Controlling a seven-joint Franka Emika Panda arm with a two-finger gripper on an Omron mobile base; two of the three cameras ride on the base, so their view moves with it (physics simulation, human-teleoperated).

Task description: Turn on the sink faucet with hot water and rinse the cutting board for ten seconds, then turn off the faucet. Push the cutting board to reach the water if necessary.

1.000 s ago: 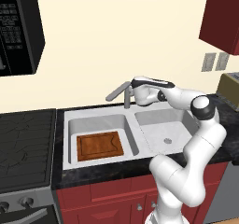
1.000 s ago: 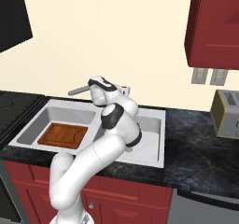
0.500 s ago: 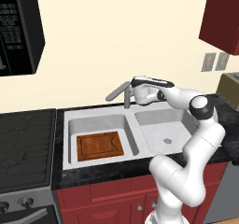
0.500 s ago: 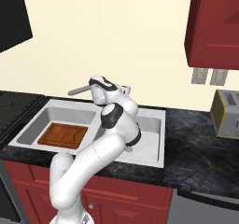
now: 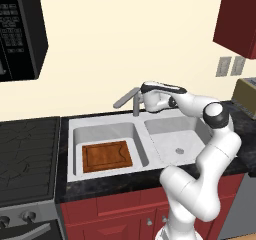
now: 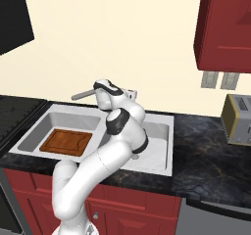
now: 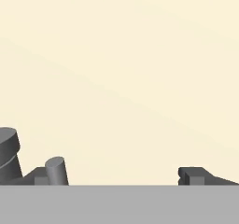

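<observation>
The hand hid the faucet lever; the toaster beside the sink was cut off.

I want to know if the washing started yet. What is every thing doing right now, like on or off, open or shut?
sink faucet: no water running, spout angled over the left basin.
cutting board: lying flat in the left basin, dry-looking.
sink: right basin holds nothing, drain uncovered.
gripper: open, up by the faucet post, holding nothing.

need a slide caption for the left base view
Panda end effector at the sink faucet post; cutting board lies dry in the sink's left basin.
</observation>
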